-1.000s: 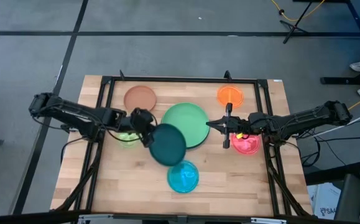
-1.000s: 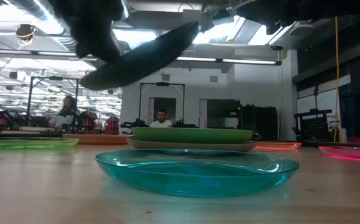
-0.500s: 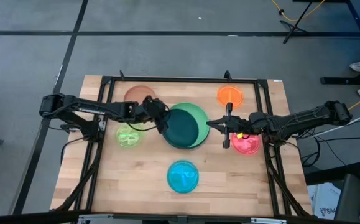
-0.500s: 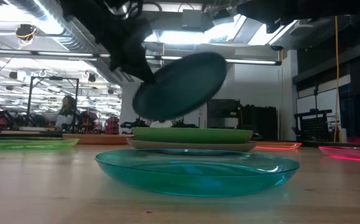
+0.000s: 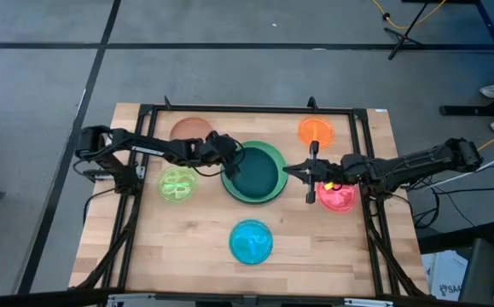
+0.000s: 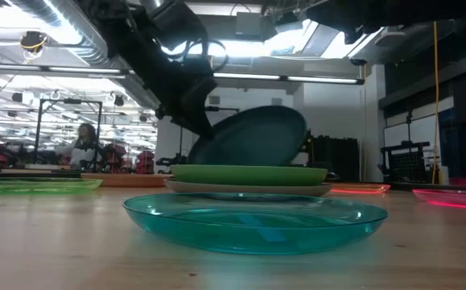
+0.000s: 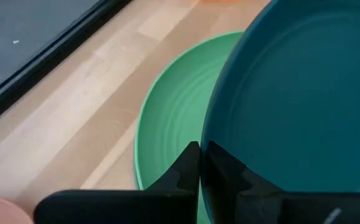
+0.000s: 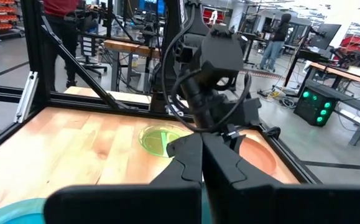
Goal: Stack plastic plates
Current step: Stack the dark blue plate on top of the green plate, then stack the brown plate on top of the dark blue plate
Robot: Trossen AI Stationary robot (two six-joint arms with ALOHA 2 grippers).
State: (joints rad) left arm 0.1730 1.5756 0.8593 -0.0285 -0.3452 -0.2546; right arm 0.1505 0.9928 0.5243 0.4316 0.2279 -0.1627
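Nearest the front edge of the pale wood-plank counter (image 5: 187,247), the small translucent blue plate (image 5: 252,241) is lying flat, its glassy round rim catching the light in the low view. Behind it, at mid-counter, the large light green plate (image 5: 271,157) is sitting on a grey plate (image 6: 249,189), whose thin edge is showing just under the green one in the low view. The left hand (image 5: 226,160) is pinching the left rim of the dark teal plate (image 5: 254,172), its fingers pressed onto that smooth, opaque edge, and the plate is tilting: its far edge is raised clear of the green plate while the gripped side is riding lower. In the left wrist view the teal disc is filling the frame over faint concentric ridges in the green plastic. To the left, the small lime plate (image 5: 177,183), translucent and divided inside, is lying flat near the left arm. To the right, the right hand (image 5: 312,171) is hovering with its fingers pressed together, gripping nothing, just beside the pink-red plate (image 5: 337,197). Farther back, the matte brown plate (image 5: 192,132) is lying at the rear left, and the small orange plate (image 5: 316,130) is glowing at the rear right, well apart from the stack.
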